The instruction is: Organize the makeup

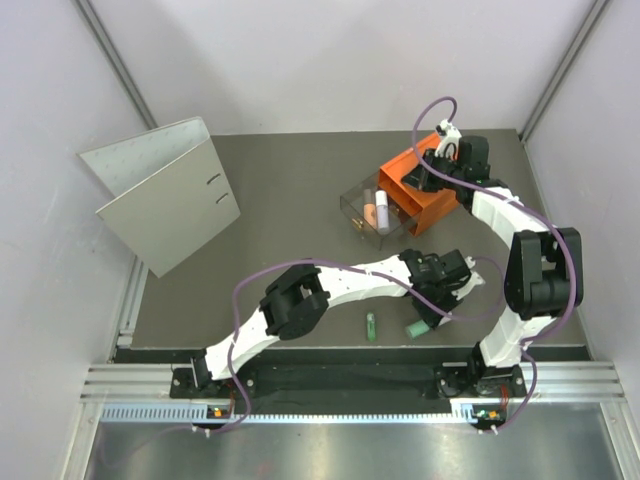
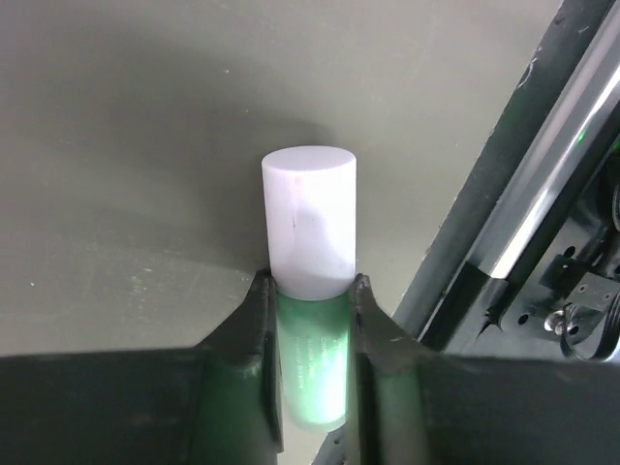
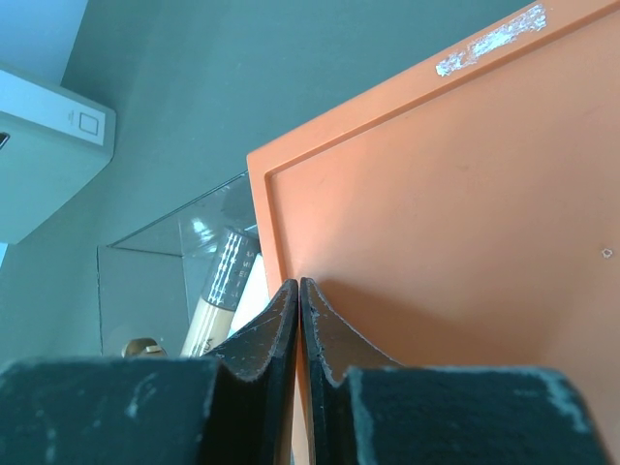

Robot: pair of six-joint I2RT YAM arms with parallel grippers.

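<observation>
My left gripper (image 1: 430,310) is shut on the mint green tube (image 1: 418,328) near the table's front right edge. In the left wrist view my left gripper (image 2: 310,281) clamps the tube's green body (image 2: 315,368), and its white cap (image 2: 310,218) sticks out past the fingertips. One slim green stick (image 1: 370,326) lies on the table to the left of it. The orange tube (image 1: 370,212) and the pale tube (image 1: 383,215) lie in the clear drawer (image 1: 352,195). My right gripper (image 1: 440,160) is shut and empty over the orange drawer box (image 1: 428,200). The palette and the second stick are hidden.
The large grey ring binder (image 1: 165,195) stands open at the back left. In the right wrist view the shut fingertips of my right gripper (image 3: 298,283) sit at the edge of the orange box top (image 3: 455,194). The clear drawer (image 3: 145,262) lies to their left. A metal rail (image 1: 330,378) runs along the near edge.
</observation>
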